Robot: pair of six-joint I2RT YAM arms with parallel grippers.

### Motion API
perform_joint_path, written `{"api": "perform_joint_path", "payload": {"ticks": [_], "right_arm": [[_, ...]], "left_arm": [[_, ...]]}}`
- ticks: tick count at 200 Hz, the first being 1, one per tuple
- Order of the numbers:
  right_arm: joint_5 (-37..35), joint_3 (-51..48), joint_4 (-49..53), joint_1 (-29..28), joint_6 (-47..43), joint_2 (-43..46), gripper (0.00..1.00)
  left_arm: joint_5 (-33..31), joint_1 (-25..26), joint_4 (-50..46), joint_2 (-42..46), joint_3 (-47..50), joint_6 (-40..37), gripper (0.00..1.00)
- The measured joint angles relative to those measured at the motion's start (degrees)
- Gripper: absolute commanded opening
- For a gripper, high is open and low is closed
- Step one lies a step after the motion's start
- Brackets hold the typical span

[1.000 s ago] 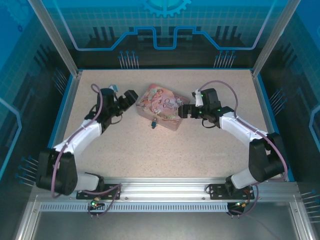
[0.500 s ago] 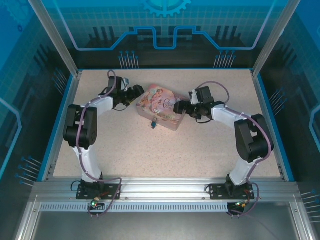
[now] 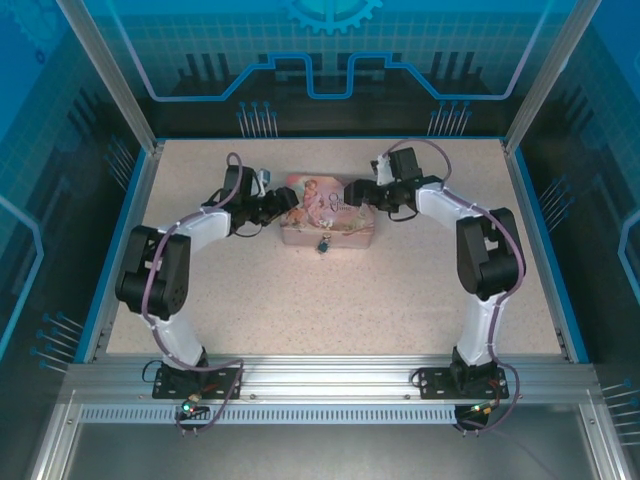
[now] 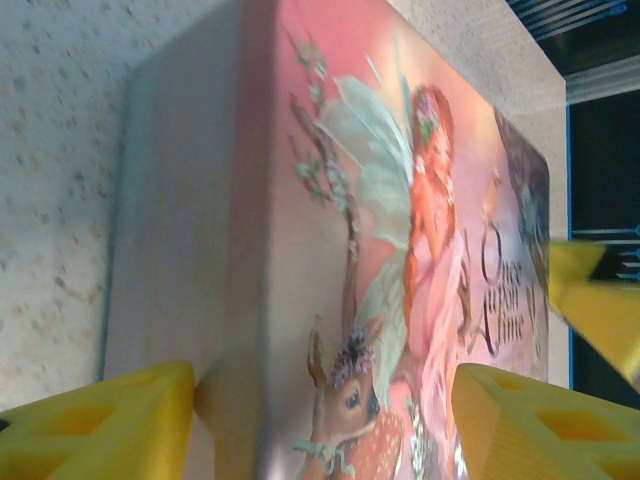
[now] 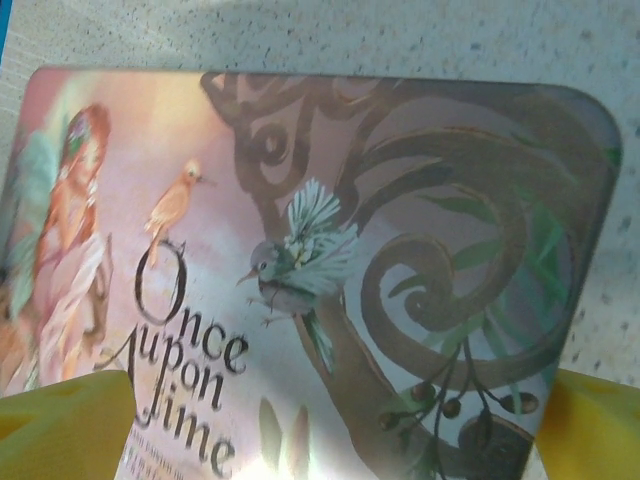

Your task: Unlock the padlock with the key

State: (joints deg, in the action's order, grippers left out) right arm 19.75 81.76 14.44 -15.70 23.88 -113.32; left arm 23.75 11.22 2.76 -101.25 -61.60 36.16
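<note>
1. Counter (image 3: 250, 300) of pale speckled board carried everything. The two arms came up from its near edge and curved inward over its far half, one from each side.
2. Between them lay the pink illustrated tin (image 3: 330, 208), flat, lid up, its long axis running left to right. We judged it the main obstacle, since the task's thing sat against its near wall and not on top.
3. The left pincer (image 3: 285, 203) was at the tin's left end. In the left wrist view its yellow fingers (image 4: 100, 425) stood on either side of that end's corner, one just beside the grey side wall. We could not tell whether they were pressing the tin or only bracketing it.
4. The right pincer (image 3: 352, 192) hovered at the tin's far right corner, released. Its fingers (image 5: 60, 430) were spread wide above the lid and held nothing.
5. The padlock (image 3: 323, 244), blue-teal and tiny, sat at about the middle of the tin's near wall. It lay toward the arm bases from both pincers, and neither was clearly nearer. Its long axis was too small for us to read.
6. The key we could not pick out. We judged that reaching the padlock called for coming round the tin's near side.
</note>
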Motion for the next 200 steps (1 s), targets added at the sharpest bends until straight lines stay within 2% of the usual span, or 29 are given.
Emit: {"api": "perform_joint_path", "payload": {"ticks": [41, 97, 105, 129, 149, 162, 177, 200], "right_arm": [[-2.3, 1.6, -0.6, 0.9, -2.8, -1.2, 1.0], [-5.4, 0.0, -3.2, 7.4, -6.3, 3.9, 1.0], [-6.2, -1.4, -3.5, 8.3, -7.1, 6.0, 0.95], [-4.7, -11.1, -5.3, 9.8, -9.7, 17.1, 0.78], [1.0, -21.9, -9.8, 8.9, -10.7, 26.9, 0.75], [3.9, -30.0, -14.4, 6.3, -10.8, 31.5, 0.74], [5.4, -37.9, -19.5, 1.6, -10.8, 32.5, 0.72], [6.5, -46.4, -27.4, -4.9, -10.9, 27.4, 0.68]], "left_arm": [[-1.5, 3.2, -0.5, 6.7, 3.5, 1.3, 0.76], [-4.2, 2.2, -1.4, 11.2, 3.1, 0.9, 0.78], [-4.7, 2.1, -1.8, 11.7, 3.1, 0.7, 0.77], [-5.4, 2.3, -2.6, 13.4, 3.0, -0.5, 0.74], [-5.3, 3.5, -4.0, 13.7, 0.7, -2.0, 0.74], [-4.8, 4.4, -3.7, 13.7, -0.7, -2.3, 0.73], [-4.4, 5.0, -2.9, 13.3, -1.4, -2.3, 0.73], [-4.2, 5.1, -2.4, 10.7, -2.4, -2.3, 0.73]]}}
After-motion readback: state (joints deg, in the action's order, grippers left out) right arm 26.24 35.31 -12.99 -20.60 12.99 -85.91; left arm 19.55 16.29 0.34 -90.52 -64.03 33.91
